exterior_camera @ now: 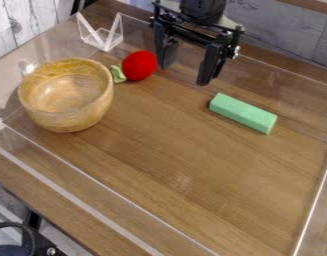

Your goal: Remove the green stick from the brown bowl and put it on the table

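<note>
The green stick (243, 112) lies flat on the table (179, 160) at the right, outside the bowl, its length running from upper left to lower right. The brown bowl (67, 94) stands at the left and looks empty inside. My gripper (187, 72) hangs above the back of the table, between the bowl and the stick. Its two black fingers (207, 68) are spread apart with nothing between them. It is a little behind and left of the stick.
A red ball (139, 65) sits next to the bowl's far right side, with a small green thing (119, 73) beside it. A white wire stand (99, 32) is at the back left. Low clear plastic walls (313, 200) edge the tabletop.
</note>
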`<state>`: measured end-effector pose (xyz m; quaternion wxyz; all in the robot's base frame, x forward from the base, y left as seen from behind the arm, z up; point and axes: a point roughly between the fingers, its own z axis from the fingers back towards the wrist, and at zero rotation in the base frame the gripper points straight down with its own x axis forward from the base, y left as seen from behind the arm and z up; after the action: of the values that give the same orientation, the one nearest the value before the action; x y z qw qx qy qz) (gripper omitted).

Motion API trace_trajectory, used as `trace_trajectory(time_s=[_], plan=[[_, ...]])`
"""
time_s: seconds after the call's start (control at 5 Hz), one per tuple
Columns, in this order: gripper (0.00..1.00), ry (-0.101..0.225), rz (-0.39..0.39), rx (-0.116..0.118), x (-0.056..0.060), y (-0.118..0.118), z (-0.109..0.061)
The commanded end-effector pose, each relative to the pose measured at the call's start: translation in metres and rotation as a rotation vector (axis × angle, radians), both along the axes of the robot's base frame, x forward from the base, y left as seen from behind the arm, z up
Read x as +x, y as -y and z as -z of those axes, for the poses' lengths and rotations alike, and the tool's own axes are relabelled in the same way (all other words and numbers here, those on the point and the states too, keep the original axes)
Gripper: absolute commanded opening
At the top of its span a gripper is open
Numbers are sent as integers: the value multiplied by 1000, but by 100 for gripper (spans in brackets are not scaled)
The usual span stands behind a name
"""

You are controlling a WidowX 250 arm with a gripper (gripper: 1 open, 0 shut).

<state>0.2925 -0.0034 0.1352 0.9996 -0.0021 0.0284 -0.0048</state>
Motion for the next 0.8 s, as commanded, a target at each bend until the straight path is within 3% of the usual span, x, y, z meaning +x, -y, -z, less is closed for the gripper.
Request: trace_trajectory(time_s=[0.0,0.2,0.6], plan=[[100,16,10,-10,1,-10,10],[100,42,-5,-21,0,-20,4],[100,118,14,-11,-2,-41,-5]])
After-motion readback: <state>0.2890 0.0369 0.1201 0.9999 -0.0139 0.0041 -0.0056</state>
